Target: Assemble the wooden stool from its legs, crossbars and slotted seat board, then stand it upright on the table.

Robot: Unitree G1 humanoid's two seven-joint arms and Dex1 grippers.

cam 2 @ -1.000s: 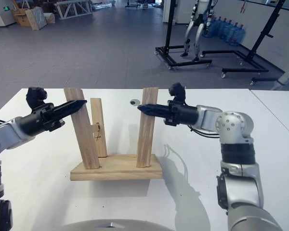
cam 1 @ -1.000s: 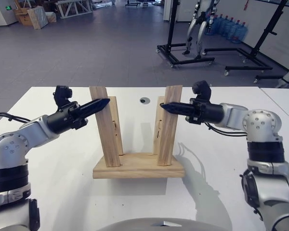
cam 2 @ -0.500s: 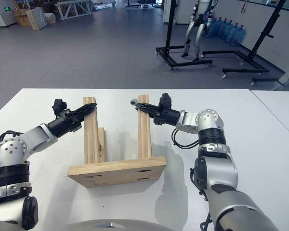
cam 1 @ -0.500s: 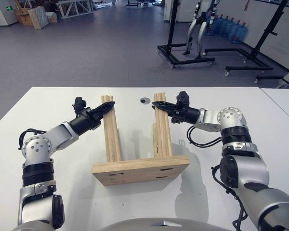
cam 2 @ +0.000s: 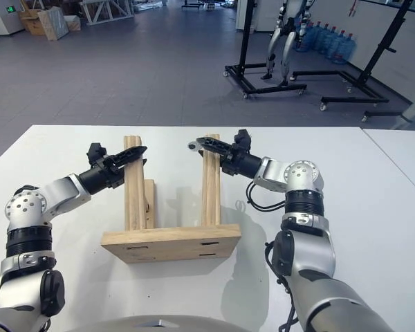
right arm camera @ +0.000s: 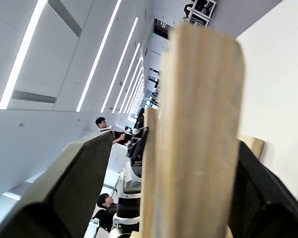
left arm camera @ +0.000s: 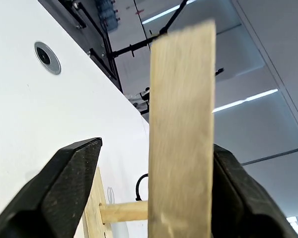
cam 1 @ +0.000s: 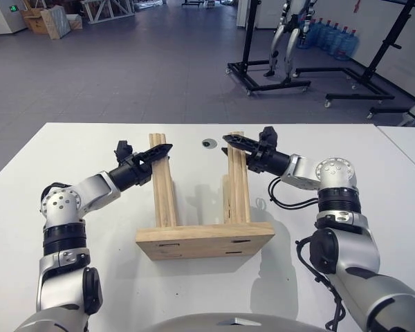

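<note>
The wooden stool lies on its side, its slotted seat board (cam 1: 205,242) standing on edge toward me and the legs pointing away. My left gripper (cam 1: 160,149) straddles the far end of the upper left leg (cam 1: 164,197). In the left wrist view one finger (left arm camera: 233,198) touches that leg (left arm camera: 181,148), the other finger (left arm camera: 69,193) stands off with a gap. My right gripper (cam 1: 235,142) straddles the end of the upper right leg (cam 1: 238,197) the same way. There too the leg (right arm camera: 198,148) sits between spread fingers (right arm camera: 84,193). A round crossbar (left arm camera: 121,210) joins the legs.
The white table (cam 1: 111,277) has a small round hole (cam 1: 207,144) just beyond the leg ends. Another table edge (cam 1: 408,138) lies to the right. Black wheeled racks (cam 1: 270,76) stand on the floor far behind.
The stool went from upside down, legs pointing up, to lying on its side with legs pointing away. Both arms stretched forward with the leg ends. The view has shifted slightly.
</note>
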